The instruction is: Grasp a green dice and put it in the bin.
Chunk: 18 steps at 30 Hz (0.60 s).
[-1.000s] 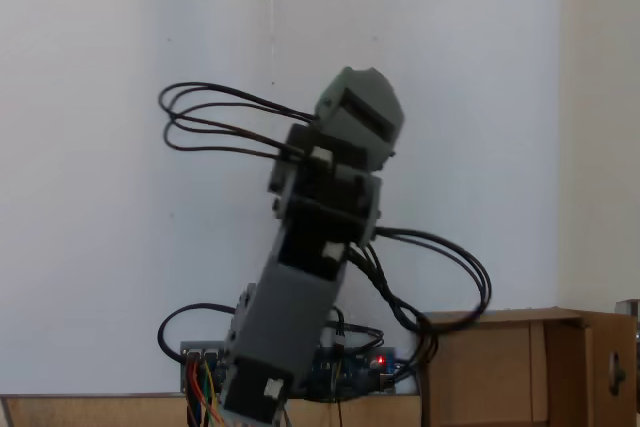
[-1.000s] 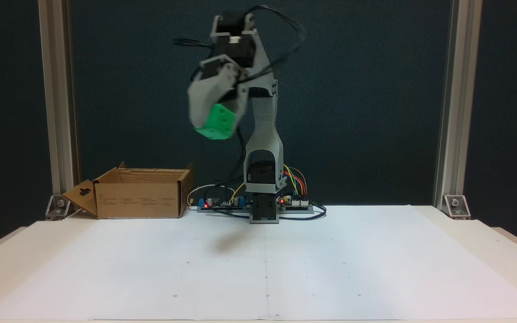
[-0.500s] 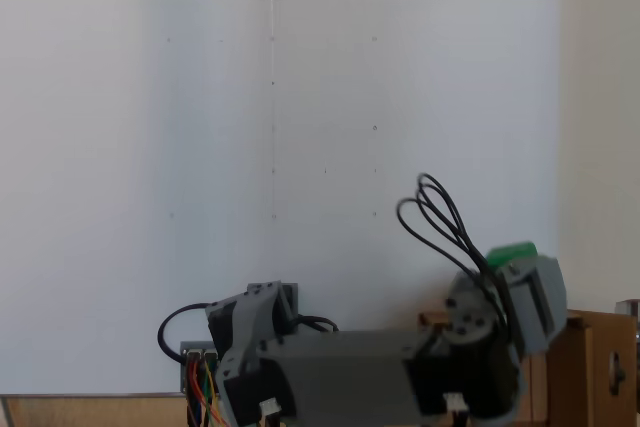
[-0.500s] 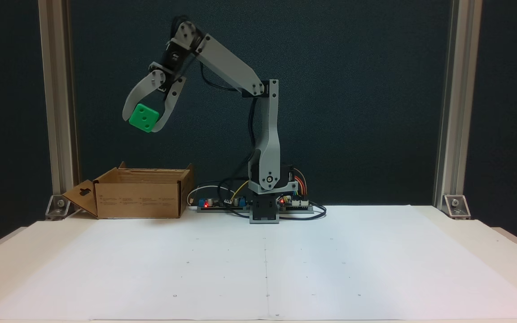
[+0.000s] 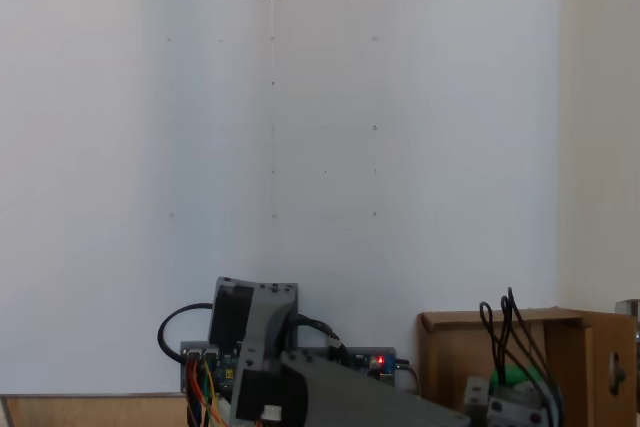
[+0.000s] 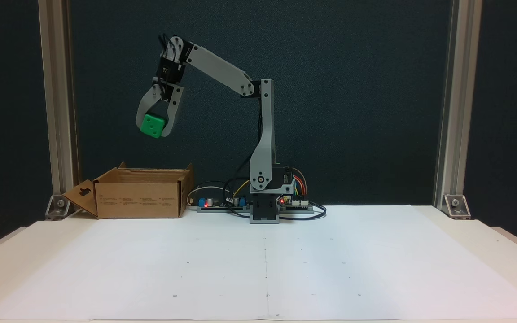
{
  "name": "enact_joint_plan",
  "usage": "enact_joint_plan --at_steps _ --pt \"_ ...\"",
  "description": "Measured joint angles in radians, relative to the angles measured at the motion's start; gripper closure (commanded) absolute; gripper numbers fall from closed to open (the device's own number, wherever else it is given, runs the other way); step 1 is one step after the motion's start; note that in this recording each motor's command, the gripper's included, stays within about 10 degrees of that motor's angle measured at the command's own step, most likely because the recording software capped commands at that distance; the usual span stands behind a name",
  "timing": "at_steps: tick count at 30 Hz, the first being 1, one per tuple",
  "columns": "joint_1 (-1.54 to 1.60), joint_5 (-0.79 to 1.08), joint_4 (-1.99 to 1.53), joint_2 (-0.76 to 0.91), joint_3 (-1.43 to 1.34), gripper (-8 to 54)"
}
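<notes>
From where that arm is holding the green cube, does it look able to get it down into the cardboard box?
Probably yes: the end effector holds the green dice above the bin, whose top is open, with nothing between them.

Green dice (image 6: 152, 126): small bright cube w/ dark pips, slightly tilted, up in the air, well above the bin (image 6: 139, 199). Bin: brown cardboard box, top open, flaps upright, one flap folded out to the left side, on table.
</notes>
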State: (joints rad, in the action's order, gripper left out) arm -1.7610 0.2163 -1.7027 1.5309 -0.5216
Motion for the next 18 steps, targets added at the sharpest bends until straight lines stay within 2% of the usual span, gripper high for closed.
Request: enact_joint_plan --at_steps 6,18 --pt "-0.086 0.0 0.066 -0.077 -0.048 33.3" --pt "-0.109 0.0 0.256 -0.078 -0.293 33.3"
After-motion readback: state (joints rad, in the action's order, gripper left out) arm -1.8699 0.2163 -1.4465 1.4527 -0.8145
